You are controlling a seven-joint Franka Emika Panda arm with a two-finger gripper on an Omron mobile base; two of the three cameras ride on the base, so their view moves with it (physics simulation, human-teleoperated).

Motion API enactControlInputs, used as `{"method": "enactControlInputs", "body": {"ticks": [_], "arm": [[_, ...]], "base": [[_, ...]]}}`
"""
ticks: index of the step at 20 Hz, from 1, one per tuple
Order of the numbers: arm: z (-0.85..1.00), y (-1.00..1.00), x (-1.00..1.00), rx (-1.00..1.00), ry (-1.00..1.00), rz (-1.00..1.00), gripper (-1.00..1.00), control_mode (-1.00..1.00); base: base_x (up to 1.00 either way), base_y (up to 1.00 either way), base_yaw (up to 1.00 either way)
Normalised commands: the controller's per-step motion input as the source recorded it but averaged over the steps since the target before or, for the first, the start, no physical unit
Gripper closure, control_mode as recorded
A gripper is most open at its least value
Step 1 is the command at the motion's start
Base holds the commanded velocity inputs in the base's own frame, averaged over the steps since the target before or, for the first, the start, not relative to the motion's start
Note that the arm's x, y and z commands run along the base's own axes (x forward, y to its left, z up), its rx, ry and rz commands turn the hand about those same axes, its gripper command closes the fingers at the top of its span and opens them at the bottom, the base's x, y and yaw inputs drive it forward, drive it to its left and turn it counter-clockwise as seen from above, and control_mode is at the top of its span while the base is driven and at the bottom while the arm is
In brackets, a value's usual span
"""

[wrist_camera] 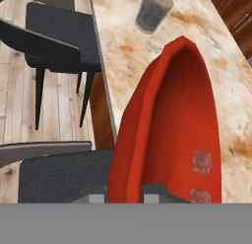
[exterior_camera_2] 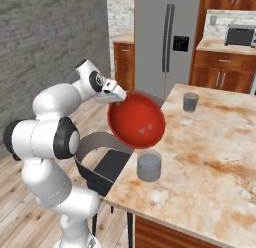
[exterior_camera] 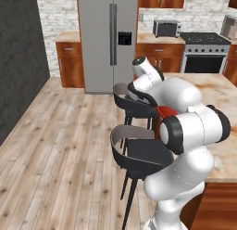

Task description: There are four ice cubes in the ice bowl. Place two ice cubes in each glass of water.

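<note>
Red ice bowl [exterior_camera_2: 136, 119] tilted — counter [exterior_camera_2: 210, 157] edge

Glossy white rounded arm [exterior_camera_2: 50, 137], black bands at the joints, bulbous links, white base, small dark pincer [wrist_camera: 125, 194] fingertips

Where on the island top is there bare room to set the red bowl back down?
Free: the marble between the far tumbler and the near tumbler, and the wide stretch right of both. Crowded: the counter's left edge, where the tilted red bowl, lifted in the gripper with two ice cubes visible inside, hangs above the near tumbler.
</note>
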Motion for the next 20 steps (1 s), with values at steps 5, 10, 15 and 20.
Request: {"method": "enactControlInputs", "body": {"ticks": [5, 10, 15, 20], "arm": [[0.42, 0.32, -0.07, 0.00, 0.01, -0.05, 1.00, -1.00], [-0.04, -0.20, -0.12, 0.00, 0.01, -0.07, 1.00, -1.00], [-0.21, -0.14, -0.03, 0.00, 0.03, -0.07, 1.00, -1.00], [-0.07, -0.27, -0.07, 0.00, 0.01, -0.06, 1.00, -1.00]], "base": [[0.00, 0.00, 0.00], [0.00, 0.00, 0.00], [0.00, 0.00, 0.00], [0.00, 0.00, 0.00]]}}
